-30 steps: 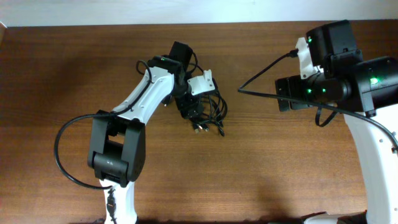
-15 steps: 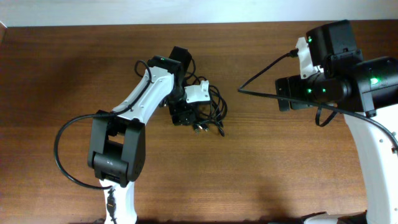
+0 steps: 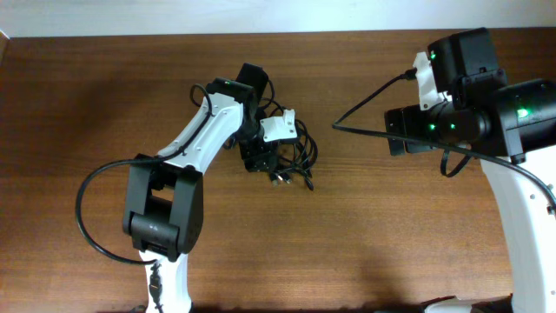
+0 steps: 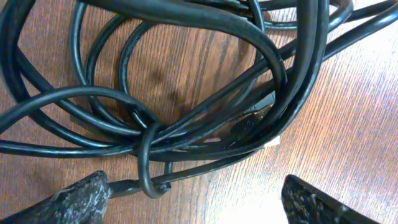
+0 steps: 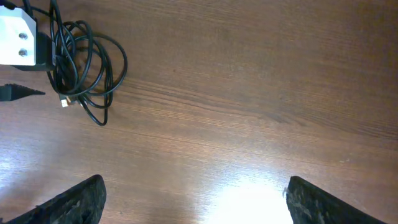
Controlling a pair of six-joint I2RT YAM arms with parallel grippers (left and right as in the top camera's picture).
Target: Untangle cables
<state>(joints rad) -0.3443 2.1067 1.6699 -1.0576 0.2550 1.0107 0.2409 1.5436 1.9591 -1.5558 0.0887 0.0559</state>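
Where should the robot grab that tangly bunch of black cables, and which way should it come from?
Probably the outermost loop of the cables. It lies flat and curves away from the packed strands, with bare table showing inside it, so it could be pinched alone. Come straight down from above, with the gripper set across that one strand.

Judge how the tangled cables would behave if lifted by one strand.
Probably floppy: the cables lie in loose curves. One lifted loop would likely drag the whole bundle, since a strand wraps around several others. Likely light, being thin.
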